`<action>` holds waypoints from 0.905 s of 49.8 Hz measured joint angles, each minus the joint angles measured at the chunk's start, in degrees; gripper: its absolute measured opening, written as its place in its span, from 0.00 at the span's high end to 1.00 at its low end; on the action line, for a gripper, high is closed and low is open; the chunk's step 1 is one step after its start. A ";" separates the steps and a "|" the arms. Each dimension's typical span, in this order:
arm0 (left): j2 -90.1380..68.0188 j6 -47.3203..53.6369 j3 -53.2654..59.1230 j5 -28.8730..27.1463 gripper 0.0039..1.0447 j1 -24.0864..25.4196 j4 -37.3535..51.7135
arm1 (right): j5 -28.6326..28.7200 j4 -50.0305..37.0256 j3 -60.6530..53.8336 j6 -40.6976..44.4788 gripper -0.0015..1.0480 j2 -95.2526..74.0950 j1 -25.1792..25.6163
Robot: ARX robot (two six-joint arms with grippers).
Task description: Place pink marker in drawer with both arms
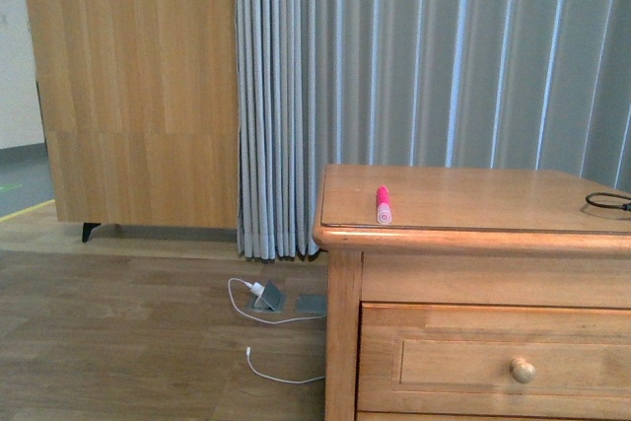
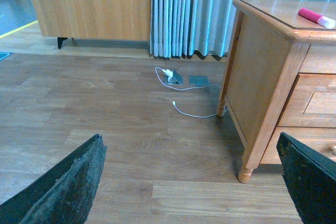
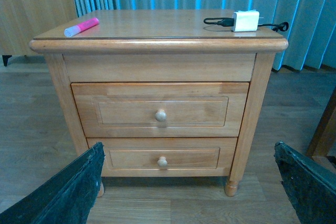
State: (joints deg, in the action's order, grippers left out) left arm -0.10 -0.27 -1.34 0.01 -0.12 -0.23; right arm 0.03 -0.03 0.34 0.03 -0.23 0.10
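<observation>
In the front view neither arm is in frame. The pink marker (image 1: pixel 384 204) lies flat on top of the nightstand (image 1: pixel 345 342), near its front left corner, with the pale end toward the front edge. The top drawer (image 1: pixel 454 362) below it is shut and nothing touches its round knob (image 1: pixel 523 371). By my reading no step is done yet. You still have to open the drawer, pick up the marker and drop it in.

In the left wrist view, your left gripper (image 2: pixel 189 140) hangs low over the plank floor, out beside the nightstand's left flank. Its two fingers (image 2: pixel 73 182) are spread wide with nothing between them, and they look black, matte and coarse. The marker (image 2: pixel 315 17) is a smooth thick cylinder at the top's corner, well apart from the gripper.

In the right wrist view, your right gripper (image 3: pixel 189 148) faces the nightstand's front, its fingers likewise parted and empty. The wood is honey-coloured and varnished, with a rounded top edge and recessed panels. The top drawer (image 3: pixel 121 109) and the lower drawer (image 3: pixel 136 158) both sit flush. A white charger (image 3: pixel 245 20) rests on the top, on the far side from the marker (image 3: pixel 81 27).
</observation>
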 joint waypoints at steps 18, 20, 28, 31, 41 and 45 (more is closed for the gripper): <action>0.00 0.02 0.00 0.00 0.06 0.00 0.00 | 0.00 0.00 0.00 0.02 0.08 0.00 0.00; 0.00 0.02 0.00 0.00 0.06 0.00 0.00 | 0.00 0.00 0.00 0.02 0.08 0.00 0.00; 0.00 0.02 0.00 0.00 0.06 0.02 0.00 | 0.00 0.00 0.00 0.02 0.08 0.00 0.00; 0.00 0.02 0.00 0.00 0.06 0.00 0.00 | 0.00 0.00 0.00 0.00 0.08 0.00 0.00; 0.00 0.02 0.00 0.00 0.06 0.00 0.00 | 0.00 0.00 0.00 0.00 0.08 0.00 0.00; 0.00 0.00 0.00 0.00 0.06 0.00 0.00 | 0.00 0.00 0.00 0.02 0.08 0.00 0.00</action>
State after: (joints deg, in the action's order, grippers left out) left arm -0.10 -0.27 -1.34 0.01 -0.12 -0.23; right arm 0.03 -0.03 0.34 0.05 -0.23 0.10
